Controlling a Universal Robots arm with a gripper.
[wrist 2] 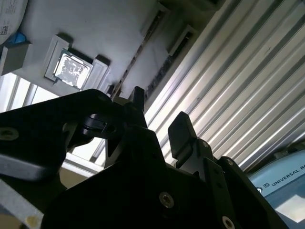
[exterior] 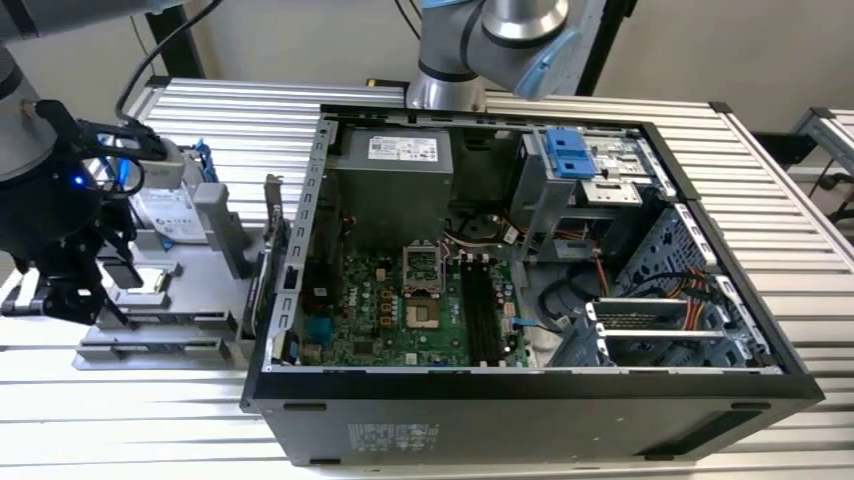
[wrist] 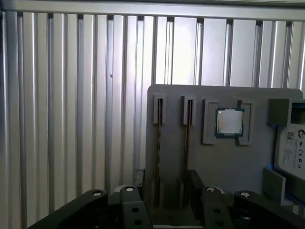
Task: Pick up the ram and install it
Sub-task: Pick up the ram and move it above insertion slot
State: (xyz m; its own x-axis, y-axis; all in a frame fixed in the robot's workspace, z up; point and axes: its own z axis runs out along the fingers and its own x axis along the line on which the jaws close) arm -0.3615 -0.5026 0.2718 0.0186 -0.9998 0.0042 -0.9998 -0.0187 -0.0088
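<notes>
Two thin ram sticks stand on edge in narrow slots of a grey holder plate [wrist: 171, 95]; one ram stick [wrist: 158, 143] [wrist 2: 136, 57] runs beside the other [wrist: 187, 143] [wrist 2: 163, 72]. My gripper [wrist: 167, 198] [wrist 2: 159, 112] hangs over the near ends of these sticks, open, its black fingers [wrist: 193, 186] apart with nothing gripped. In the exterior view the gripper [exterior: 74, 300] is at the far left above the holder plate [exterior: 147, 345], away from the open computer case [exterior: 534, 400]. The motherboard's long black slots [exterior: 477, 310] lie inside the case.
On the holder also sit a square silver processor chip [wrist: 229, 121] [wrist 2: 71, 70] and a hard drive in a blue bracket [wrist: 291, 152] [exterior: 174, 210]. Ribbed metal table [wrist: 71, 95] surrounds it. A second arm's base [exterior: 461, 60] stands behind the case.
</notes>
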